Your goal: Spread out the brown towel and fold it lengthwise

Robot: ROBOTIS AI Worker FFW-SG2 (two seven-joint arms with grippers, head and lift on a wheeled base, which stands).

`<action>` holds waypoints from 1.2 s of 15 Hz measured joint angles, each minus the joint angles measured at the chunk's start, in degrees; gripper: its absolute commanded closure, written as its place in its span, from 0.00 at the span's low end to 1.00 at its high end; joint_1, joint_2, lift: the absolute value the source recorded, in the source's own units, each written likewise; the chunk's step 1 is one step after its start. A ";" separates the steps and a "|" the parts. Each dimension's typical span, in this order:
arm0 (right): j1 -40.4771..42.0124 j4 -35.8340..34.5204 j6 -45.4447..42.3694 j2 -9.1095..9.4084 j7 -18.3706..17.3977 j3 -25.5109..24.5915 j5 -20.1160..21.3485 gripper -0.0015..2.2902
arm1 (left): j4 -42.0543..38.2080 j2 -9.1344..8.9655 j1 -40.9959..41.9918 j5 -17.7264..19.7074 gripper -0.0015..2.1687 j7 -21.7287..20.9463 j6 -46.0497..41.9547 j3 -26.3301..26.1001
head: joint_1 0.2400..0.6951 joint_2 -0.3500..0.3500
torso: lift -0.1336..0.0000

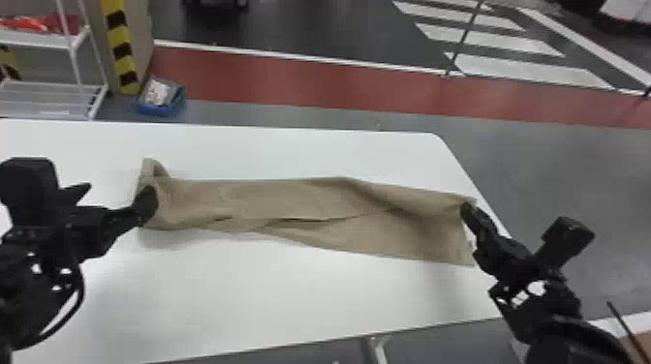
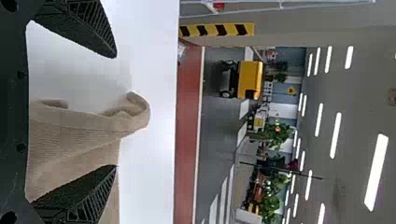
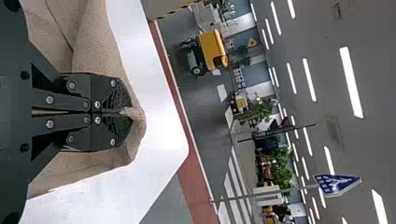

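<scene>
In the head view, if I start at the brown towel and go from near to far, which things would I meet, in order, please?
Brown towel → far edge of the white table → red floor strip → white crossing stripes.

Signs beyond the bench's (image 1: 271, 300) far edge
A blue sign (image 3: 337, 185) with white marks topped a pole (image 3: 257, 195); a yellow triangular sign (image 3: 252, 43) showed farther back. No wording was legible.
</scene>
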 measured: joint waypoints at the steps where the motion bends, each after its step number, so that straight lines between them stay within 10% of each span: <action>1: 0.10 0.27 -0.34 0.14 0.06 0.11 0.03 0.73 | -3.24 1.17 2.48 0.75 0.01 -1.42 1.96 0.94 | 1.00 0.15 | 0.10; 6: 1.06 0.86 -1.97 1.03 0.23 0.44 0.13 0.73 | -5.58 0.89 4.23 7.25 0.02 -3.67 9.90 1.78 | 1.00 0.10 | 0.10; 18: 3.62 -2.65 -2.41 1.14 0.62 -0.13 -0.97 0.73 | 11.46 0.50 -2.82 -1.89 0.07 -16.01 0.86 0.38 | 1.00 0.14 | 0.10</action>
